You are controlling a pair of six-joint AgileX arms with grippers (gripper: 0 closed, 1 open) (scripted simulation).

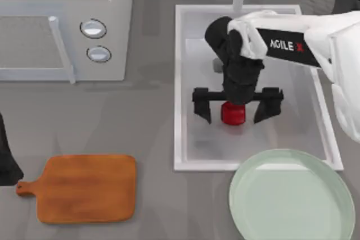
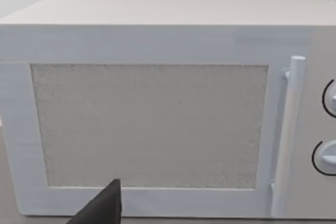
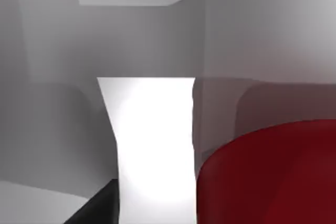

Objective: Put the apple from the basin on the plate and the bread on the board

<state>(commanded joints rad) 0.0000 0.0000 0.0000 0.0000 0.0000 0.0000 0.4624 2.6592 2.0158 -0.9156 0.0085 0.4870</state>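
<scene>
Nothing is placed yet, by my read: the plate (image 1: 292, 195) and board (image 1: 87, 188) both sit bare on the bench. My right gripper (image 1: 237, 107) hangs in the basin (image 1: 179, 82), jaws apart either side of the apple (image 1: 233, 113), not clamped. The apple is small, glossy, red, blocky. My left arm is parked by the microwave (image 2: 157, 114).

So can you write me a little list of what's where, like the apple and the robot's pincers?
apple: in the basin, between the open fingers of the right pincer
right pincer: lowered over the apple, not closed on it
left arm: parked at the table's left edge
plate: in front of the basin, nothing on it
board: front left, bare
microwave: back left, door shut
</scene>
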